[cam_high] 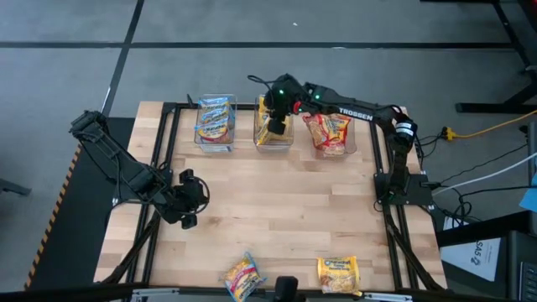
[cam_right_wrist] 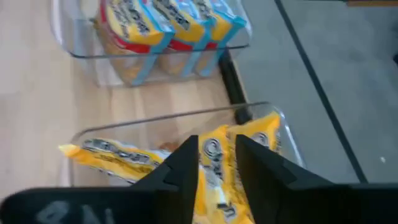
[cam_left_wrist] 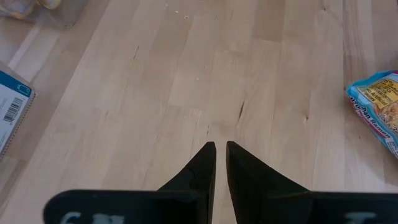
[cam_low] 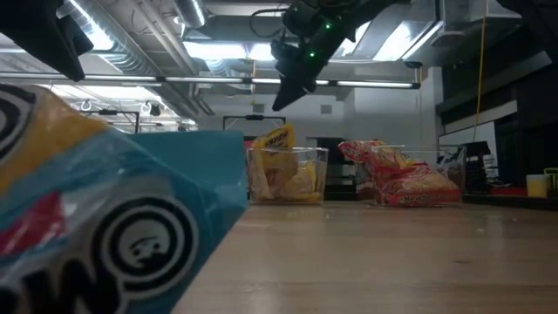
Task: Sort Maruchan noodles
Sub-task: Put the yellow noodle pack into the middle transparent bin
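Three clear bins stand in a row along the far edge. The left bin [cam_high: 214,123] holds blue-trimmed noodle packets [cam_right_wrist: 168,25], the middle bin [cam_high: 273,134] yellow ones [cam_right_wrist: 112,155], and the right bin [cam_high: 330,134] red ones [cam_low: 405,179]. My right gripper [cam_high: 275,120] hangs above the middle bin [cam_low: 288,174], open with nothing between its fingers; a yellow packet [cam_right_wrist: 217,168] shows below the gap. My left gripper [cam_high: 190,216] hovers shut over bare wood at the table's left. A blue-trimmed packet [cam_high: 243,277] and a yellow packet [cam_high: 338,273] lie flat at the near edge.
Bare wooden tabletop [cam_high: 285,201] stretches between the bins and the near edge. The blue-trimmed packet [cam_low: 113,227] fills the low view's near left. Black frame rails [cam_high: 164,168] run along both sides of the table.
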